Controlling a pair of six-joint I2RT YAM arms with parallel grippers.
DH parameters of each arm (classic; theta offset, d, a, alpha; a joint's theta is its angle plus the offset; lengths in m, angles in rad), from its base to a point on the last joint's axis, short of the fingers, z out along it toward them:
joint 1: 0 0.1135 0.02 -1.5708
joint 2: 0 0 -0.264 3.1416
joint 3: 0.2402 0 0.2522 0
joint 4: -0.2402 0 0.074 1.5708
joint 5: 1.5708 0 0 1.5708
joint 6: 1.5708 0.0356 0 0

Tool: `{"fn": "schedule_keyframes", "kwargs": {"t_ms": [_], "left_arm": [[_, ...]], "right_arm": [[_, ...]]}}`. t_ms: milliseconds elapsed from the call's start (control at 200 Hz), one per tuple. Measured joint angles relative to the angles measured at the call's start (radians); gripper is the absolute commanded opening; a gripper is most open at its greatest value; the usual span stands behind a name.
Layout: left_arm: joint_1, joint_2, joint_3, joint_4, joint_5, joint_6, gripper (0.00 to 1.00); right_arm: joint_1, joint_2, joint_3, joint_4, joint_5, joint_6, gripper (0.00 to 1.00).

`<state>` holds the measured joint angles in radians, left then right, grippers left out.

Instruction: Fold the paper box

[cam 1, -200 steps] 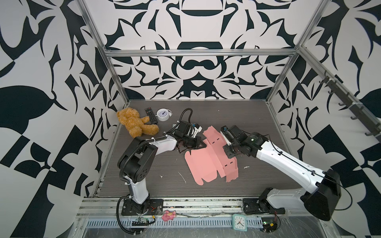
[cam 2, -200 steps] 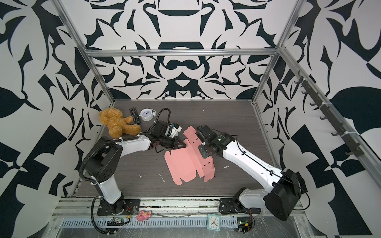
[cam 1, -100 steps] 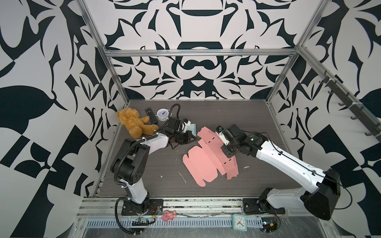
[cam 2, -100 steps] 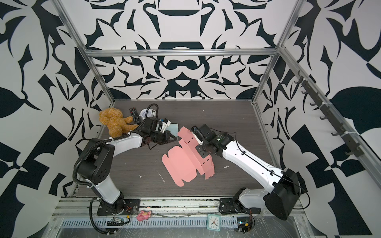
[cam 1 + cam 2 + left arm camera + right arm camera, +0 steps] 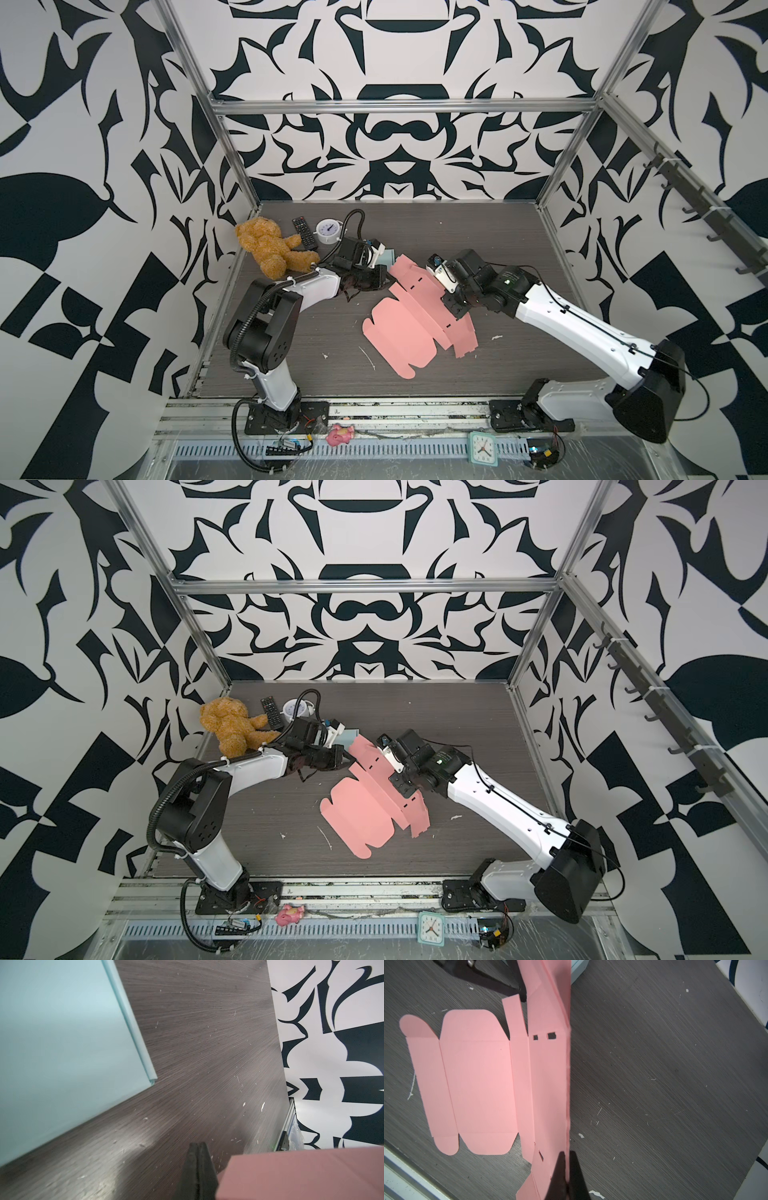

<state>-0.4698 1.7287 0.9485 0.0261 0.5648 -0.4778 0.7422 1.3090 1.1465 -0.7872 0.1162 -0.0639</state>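
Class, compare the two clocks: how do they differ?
The round clock is white; the square clock is teal-framed. The round clock sits on the table by the remote; the square clock lies off it, out front. Both have white analogue dials.

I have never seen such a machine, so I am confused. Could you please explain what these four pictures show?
Two white-and-black robot arms stand at a dark wooden table. Two pictures look down from above; two come from cameras on the arms' wrists. On the table lie a flat pink paper box cutout, a brown teddy bear, a black remote control, a small white round clock and a pale blue box. The right tool is shut on a raised panel of the cutout. The left tool is shut too, beside the cutout, apparently holding nothing.
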Motion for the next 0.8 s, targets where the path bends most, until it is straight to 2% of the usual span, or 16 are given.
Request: {"fn": "schedule_keyframes", "kwargs": {"t_ms": [375,615,800], "left_arm": [[-0.042,-0.142,-0.094,-0.001,0.003,-0.008,0.02],[-0.113,-0.148,-0.120,0.016,-0.002,-0.040,0.02],[-0.134,-0.145,-0.138,0.048,-0.005,-0.063,0.02]], "right_arm": [[0.003,0.041,0.020,0.009,0.014,-0.016,0.00],[0.027,0.066,0.032,0.015,0.028,-0.019,0.00],[0.039,0.067,0.032,0.015,0.044,-0.020,0.00]]}}
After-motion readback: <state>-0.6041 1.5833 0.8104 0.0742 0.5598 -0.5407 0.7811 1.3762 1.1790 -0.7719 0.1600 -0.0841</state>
